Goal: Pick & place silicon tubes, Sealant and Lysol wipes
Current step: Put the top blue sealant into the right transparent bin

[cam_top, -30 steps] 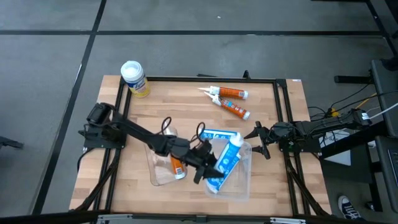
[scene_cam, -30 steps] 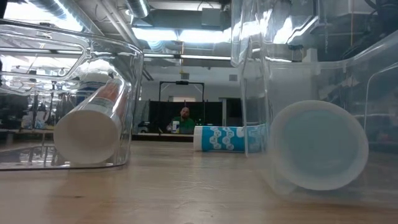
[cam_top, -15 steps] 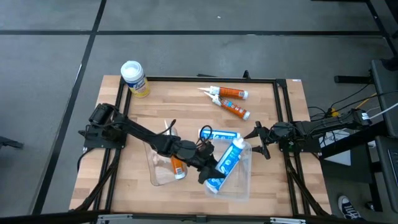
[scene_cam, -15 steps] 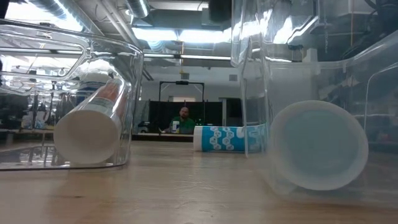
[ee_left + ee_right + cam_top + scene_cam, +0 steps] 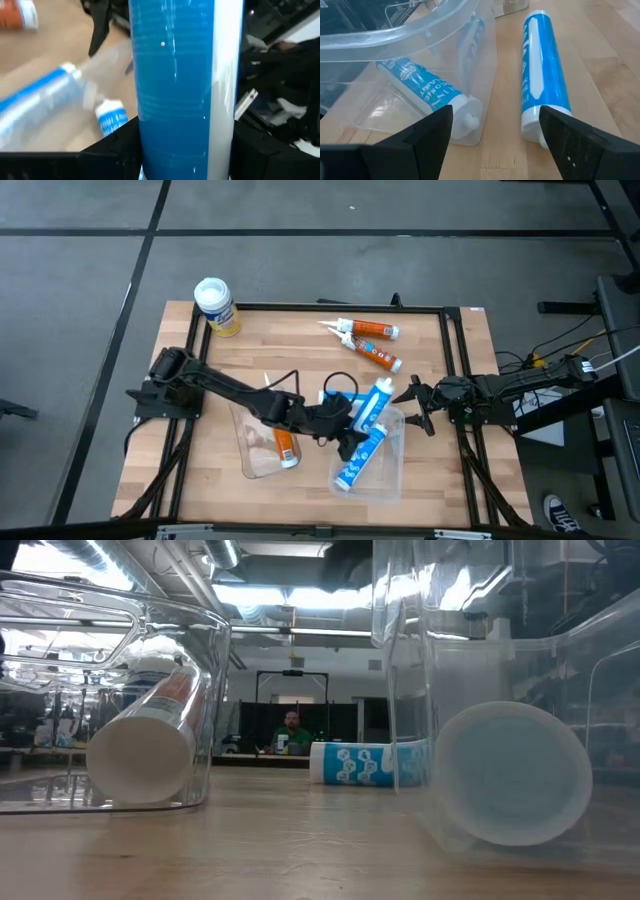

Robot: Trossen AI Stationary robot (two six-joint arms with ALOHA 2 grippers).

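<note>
My left gripper is shut on a blue silicone tube above the right clear bin. A second blue tube lies inside that bin. A third one lies on the wood beside it. An orange sealant tube lies in the left clear bin. Two more orange tubes lie near the far edge. The yellow Lysol wipes canister stands upright at the far left corner. My right gripper waits open at the right edge, touching nothing. My left gripper pinches the blue tube's round body between its two fingers, toward the tube's base end. The fingers lie across the tube, slanting in from the table's left. The tube is lifted clear, tilted, its cap end toward the far right.
A black frame runs around the wooden table top. The wood between the bins and the orange tubes is bare except for the third blue tube. A person sits in the room far behind the table.
My left gripper has tipped its fingers upward and shifted a little toward the far edge, still shut on the blue tube. The tube has come down a little over the right bin and now points far right, uncovering the tube inside the bin.
</note>
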